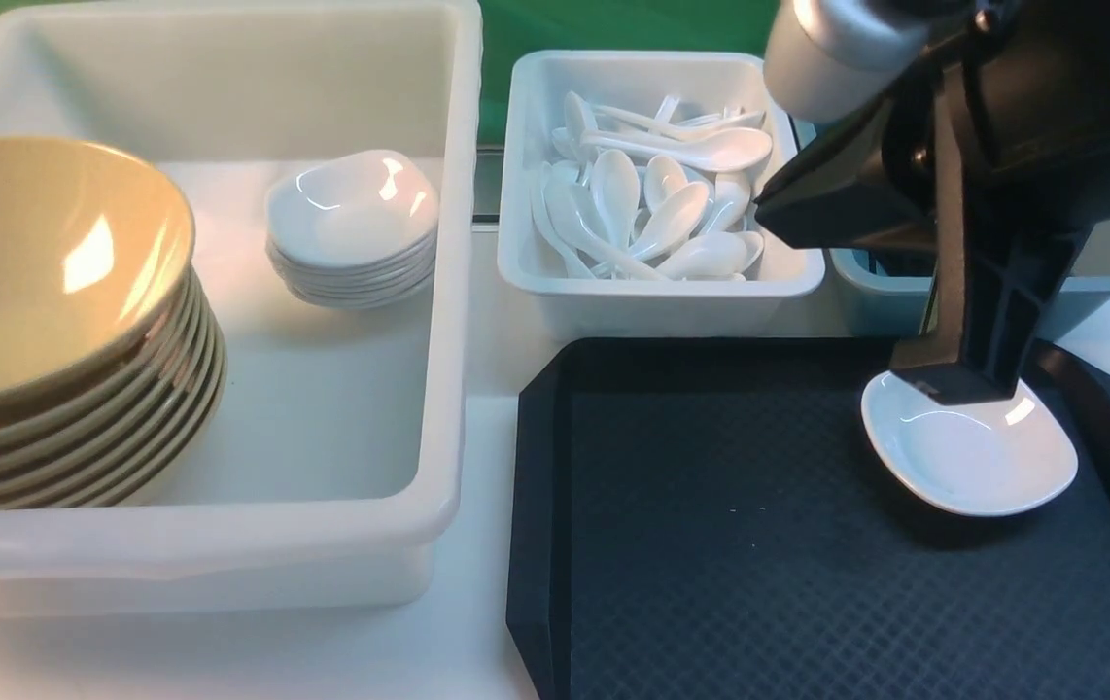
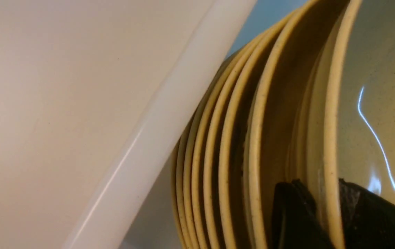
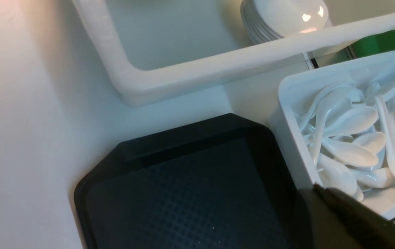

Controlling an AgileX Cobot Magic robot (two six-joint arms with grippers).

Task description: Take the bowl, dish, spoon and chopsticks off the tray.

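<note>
Straddling the rim of the topmost tan bowl [image 1: 40, 262], the left hand [image 2: 329, 197] had a finger on each side; whether it clamped the rim or had slackened, I could not tell. That bowl leaned on the stack inside the large white tub [image 1: 443, 292], so its transfer looked all but done, wanting only a clean release. The right hand [image 3: 322, 193] was closed, its fingers together. On the visible part of the tray [image 1: 711, 544] only the white dish [image 1: 973, 452] remained, still to be cleared. No spoon or chopsticks showed there; probably both were dealt with, though part of the tray was out of view.
</note>
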